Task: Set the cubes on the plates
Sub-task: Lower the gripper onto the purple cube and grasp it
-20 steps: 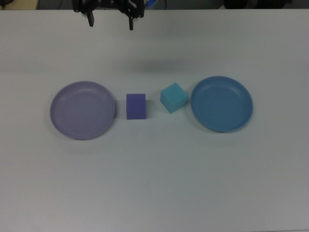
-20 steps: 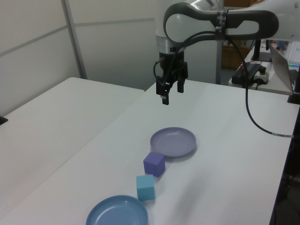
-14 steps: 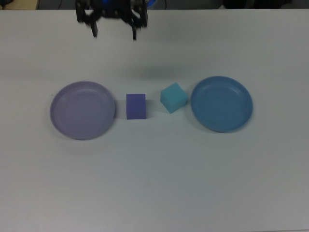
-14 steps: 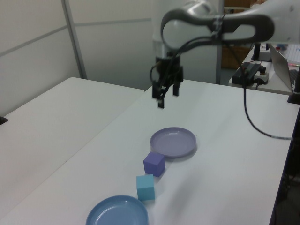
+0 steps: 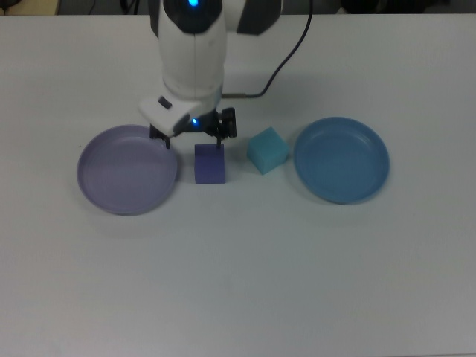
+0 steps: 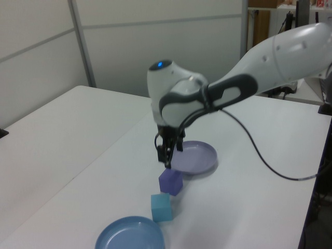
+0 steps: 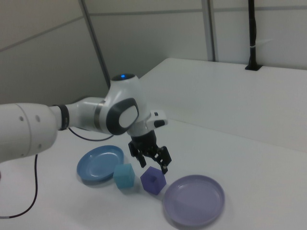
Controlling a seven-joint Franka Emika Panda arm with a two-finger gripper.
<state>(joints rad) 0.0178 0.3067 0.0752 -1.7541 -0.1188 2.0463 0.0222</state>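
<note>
The gripper (image 5: 193,141) hangs released just above the violet cube (image 5: 210,163), one finger on either side, nothing held. That cube sits on the tabletop (image 5: 245,282) at 3 o'clock of the lavender plate (image 5: 127,169). This looks like the approach; next comes lowering, then closing squarely.

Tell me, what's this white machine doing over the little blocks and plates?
A white robot arm has lowered its gripper to just above the violet-blue cube, fingers open, apparently about to pick it up. Nothing is held yet. That cube and the turquoise cube both sit on the white table, between a lavender plate at the top view's left and a blue plate at the top view's right. Both plates hold nothing so far.
</note>
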